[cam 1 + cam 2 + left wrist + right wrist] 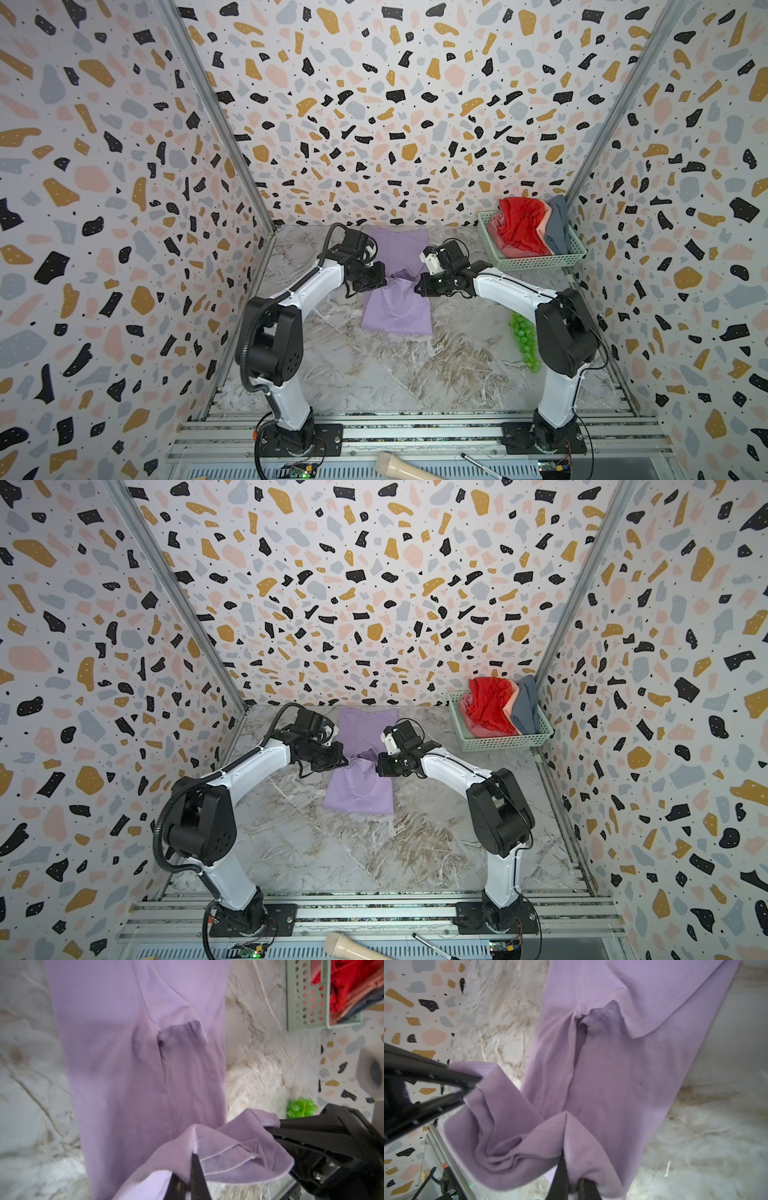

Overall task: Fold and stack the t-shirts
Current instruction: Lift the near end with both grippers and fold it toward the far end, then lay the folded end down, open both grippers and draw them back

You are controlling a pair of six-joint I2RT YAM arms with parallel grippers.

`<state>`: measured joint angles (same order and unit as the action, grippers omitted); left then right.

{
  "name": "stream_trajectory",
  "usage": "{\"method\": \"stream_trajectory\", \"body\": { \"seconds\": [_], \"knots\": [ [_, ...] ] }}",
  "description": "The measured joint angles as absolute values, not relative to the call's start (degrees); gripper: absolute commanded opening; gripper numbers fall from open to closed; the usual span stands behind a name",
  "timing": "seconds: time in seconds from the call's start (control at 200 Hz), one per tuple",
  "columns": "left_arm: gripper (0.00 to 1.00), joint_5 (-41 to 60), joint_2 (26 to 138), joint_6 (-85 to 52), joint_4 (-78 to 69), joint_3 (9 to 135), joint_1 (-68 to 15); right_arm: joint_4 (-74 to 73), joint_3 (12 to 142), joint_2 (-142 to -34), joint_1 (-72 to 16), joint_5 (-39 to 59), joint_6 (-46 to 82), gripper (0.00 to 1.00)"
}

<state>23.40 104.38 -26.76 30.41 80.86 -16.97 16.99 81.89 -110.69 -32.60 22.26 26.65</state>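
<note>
The lavender t-shirt (pixel 397 311) lies on the table (pixel 374 374), centre-far, pinched up across its middle. The left fingers (pixel 196 1169) and right fingers (pixel 560 1172) are each clamped on a bunched fold of it, close together. The red t-shirt (pixel 521 226), salmon pink t-shirt (pixel 496 232) and blue-grey t-shirt (pixel 557 228) are heaped in the green basket (pixel 536 262) at far right.

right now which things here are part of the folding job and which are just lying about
Part of the job:
- lavender t-shirt, being folded
- red t-shirt, salmon pink t-shirt and blue-grey t-shirt, waiting in the basket

Just lying about:
- green grapes by the right arm
- pale wooden handle at the front edge
</note>
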Motion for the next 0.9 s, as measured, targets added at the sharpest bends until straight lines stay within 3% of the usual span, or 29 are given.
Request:
{"method": "stream_trajectory", "body": {
  "seconds": [0.18, 0.205, 0.245, 0.34, 0.375, 0.426, 0.621, 0.901],
  "knots": [
    [0.00, 24.14, 113.30, -26.70, 29.82, 86.76, -13.04, 17.08, 88.60, -118.83, -29.28, 24.84, 25.43, 0.03],
    [0.08, 24.38, 114.48, -26.68, 29.82, 87.64, -12.64, 17.12, 89.67, -119.79, -28.84, 25.21, 25.41, 0.06],
    [0.17, 24.62, 116.16, -26.57, 29.78, 88.86, -12.12, 17.12, 91.48, -121.23, -28.18, 25.82, 25.45, 0.16],
    [0.40, 24.88, 118.91, -26.39, 29.65, 91.26, -10.90, 16.69, 94.41, -123.70, -26.59, 27.62, 25.58, 0.60],
    [0.49, 25.08, 119.24, -26.48, 29.43, 91.72, -10.50, 16.16, 94.87, -124.16, -26.09, 28.14, 25.89, 0.67],
    [0.53, 25.52, 119.15, -26.79, 28.84, 91.96, -9.72, 15.29, 95.04, -124.36, -25.15, 28.99, 26.00, 0.68],
    [0.55, 26.20, 117.14, -27.55, 26.79, 92.12, -5.41, 12.69, 92.99, -122.28, -21.96, 30.35, 27.20, 0.69],
    [0.59, 24.99, 101.14, -27.81, 25.63, 71.85, -4.60, 8.14, 67.94, -102.83, -23.57, 30.22, 34.02, 0.72]
  ]
}}
